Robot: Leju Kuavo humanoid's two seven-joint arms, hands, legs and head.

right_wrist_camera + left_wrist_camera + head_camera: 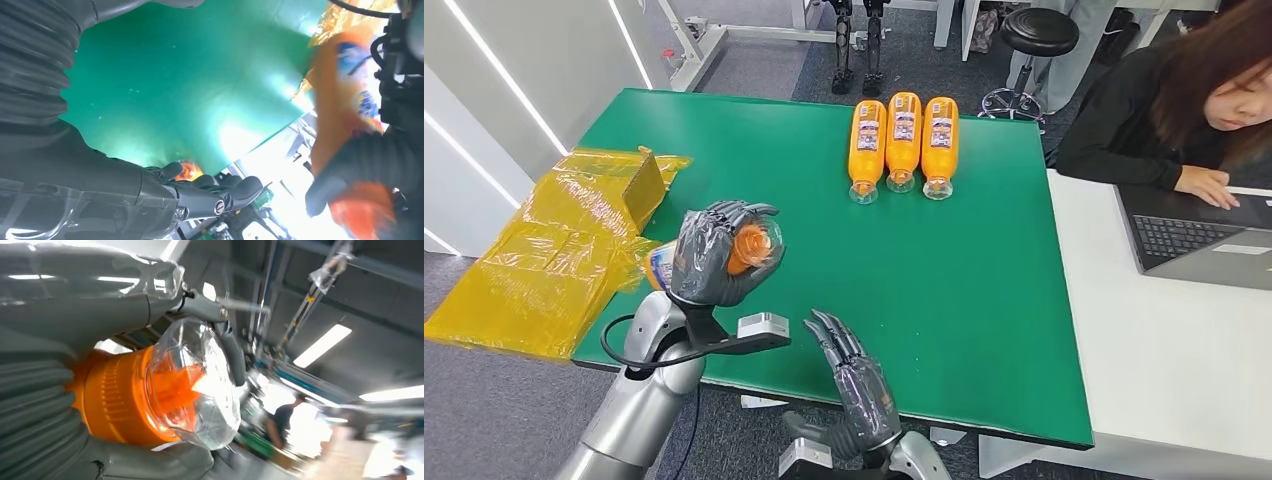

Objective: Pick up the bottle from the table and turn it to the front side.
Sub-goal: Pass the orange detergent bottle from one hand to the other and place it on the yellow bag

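Green table (984, 300), used as the landmark. Left of it: crumpled yellow plastic wrap (544, 260) hanging off its left edge onto the floor. Right of it: white desk (1184, 360) with a laptop (1214, 240) and a person (1184, 110) leaning over it. Beyond the table's far edge: a black stool (1039, 35).

3 orange bottles (904, 140) lie side by side at the table's far edge, clear caps pointing toward the robot.

Left arm bent up over the table's near-left corner. Left hand (719, 255) wrapped around the bottle (749, 245), lifted off the table, fingers curled tight over its body, thumb underneath. Clear cap end sticks out past the fingers toward the table centre; label end pokes out on the wrap side. Left wrist view: clear cap (195, 385) over the orange neck, fingers above it.

Right hand (854, 380) at the table's near edge, palm roughly vertical, fingers straight and slightly apart, pointing across the table, holding nothing.
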